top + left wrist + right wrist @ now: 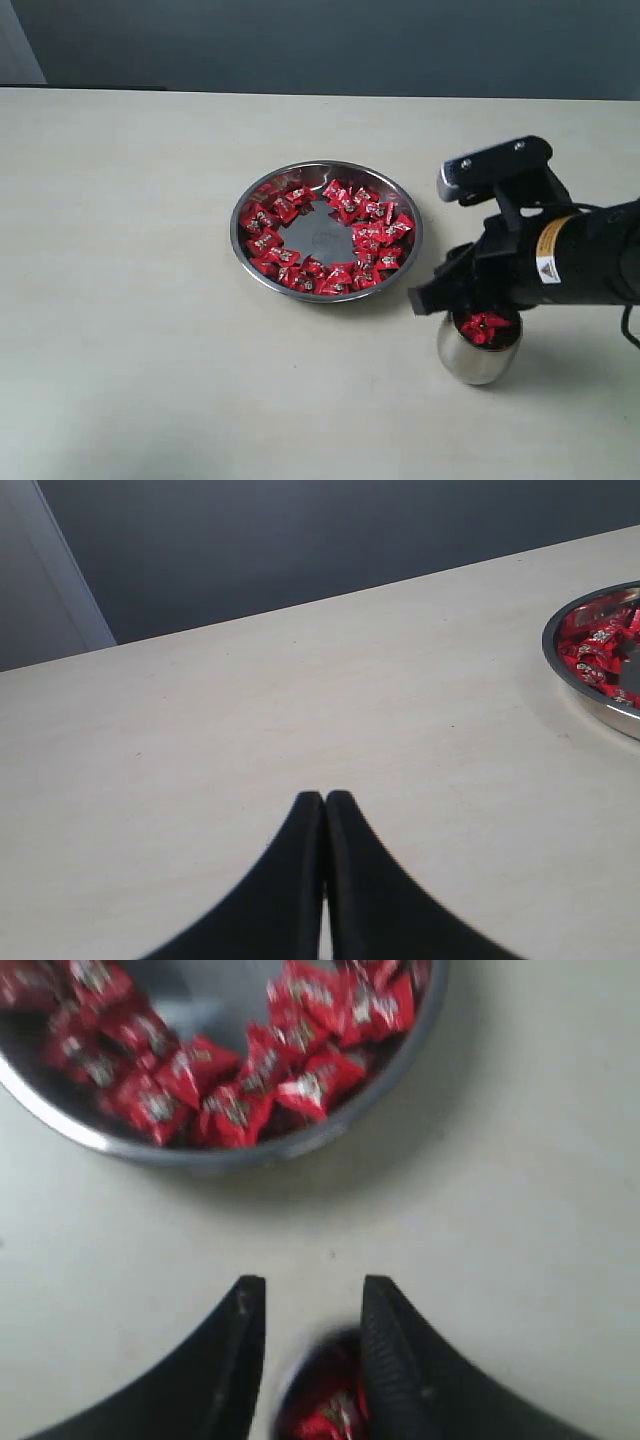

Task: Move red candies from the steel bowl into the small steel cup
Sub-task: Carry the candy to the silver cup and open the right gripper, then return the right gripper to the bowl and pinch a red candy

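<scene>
**Red candies in a steel bowl and a small steel cup, with the right gripper over the cup**

Many red candies (372, 236) in shiny crinkled wrappers lie in a wide, shallow steel bowl (243, 258) near the middle of a pale table (140, 320). They form a loose ring around the bowl's bare, flat centre. A few more of the same candies fill the small steel cup (474, 364), piled close to its rim. In the exterior view the cup stands upright to the right of the bowl and nearer the camera — close to it but not touching.

The right gripper (312, 1288) hangs directly over the cup's mouth. Its two black jaws stand apart with a clear gap between them, and nothing is gripped there. Through that gap the right wrist view shows the cup's dark rim and red wrappers below, somewhat blurred, with the bowl's edge and its candies beyond.

The left gripper (323, 800) appears only in its own wrist view. Its jaws are pressed together, tips touching, and hold nothing. It is above bare table, well apart from the bowl, whose rim just shows at the edge of that view. A dark wall (320, 40) runs behind the table.
</scene>
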Robot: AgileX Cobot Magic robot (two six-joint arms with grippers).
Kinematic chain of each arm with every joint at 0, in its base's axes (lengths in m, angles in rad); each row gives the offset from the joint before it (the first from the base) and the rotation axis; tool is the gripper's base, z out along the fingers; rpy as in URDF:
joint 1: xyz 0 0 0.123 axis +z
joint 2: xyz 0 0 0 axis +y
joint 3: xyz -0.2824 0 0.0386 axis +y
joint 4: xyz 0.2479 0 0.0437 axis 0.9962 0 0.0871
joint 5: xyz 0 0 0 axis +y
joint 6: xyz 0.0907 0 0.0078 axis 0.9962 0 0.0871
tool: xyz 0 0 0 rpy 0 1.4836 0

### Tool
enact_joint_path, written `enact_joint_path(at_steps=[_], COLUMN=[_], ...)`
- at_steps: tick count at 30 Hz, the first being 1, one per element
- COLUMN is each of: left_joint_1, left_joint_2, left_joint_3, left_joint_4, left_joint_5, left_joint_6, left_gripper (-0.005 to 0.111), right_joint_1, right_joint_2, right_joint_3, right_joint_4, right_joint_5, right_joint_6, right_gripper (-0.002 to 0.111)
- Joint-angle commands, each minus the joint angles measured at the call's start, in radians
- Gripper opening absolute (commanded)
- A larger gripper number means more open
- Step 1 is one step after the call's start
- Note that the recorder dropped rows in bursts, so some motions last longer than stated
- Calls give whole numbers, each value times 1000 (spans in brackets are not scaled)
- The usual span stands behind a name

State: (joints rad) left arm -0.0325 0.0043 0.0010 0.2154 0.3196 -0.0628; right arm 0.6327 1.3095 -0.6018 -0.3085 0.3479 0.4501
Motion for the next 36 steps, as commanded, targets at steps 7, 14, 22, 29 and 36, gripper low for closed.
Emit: enact_joint_path(at_steps=[7, 14, 22, 29, 36], left_joint_1=[0, 0, 0, 0, 0], left_joint_2=[-4, -4, -4, -4, -4], left_joint_3=[-1, -1, -1, -1, -1], left_joint_4=[1, 1, 1, 1, 3], left_joint_5=[-7, -7, -7, -7, -7], left_joint_6=[-5, -5, -5, -5, -5], left_gripper=[0, 0, 0, 0, 0], right_joint_1=[-5, -5, -5, -5, -5], right_joint_2=[157, 393, 646, 817, 889], right_joint_3=[-231, -426, -705, -895, -960], right_joint_4=[-22, -22, -26, -84, -84], right_joint_5=[-182, -171, -39, 199, 262], right_joint_6=[-35, -103, -192, -203, -220], right_gripper=[33, 33, 33, 33, 33])
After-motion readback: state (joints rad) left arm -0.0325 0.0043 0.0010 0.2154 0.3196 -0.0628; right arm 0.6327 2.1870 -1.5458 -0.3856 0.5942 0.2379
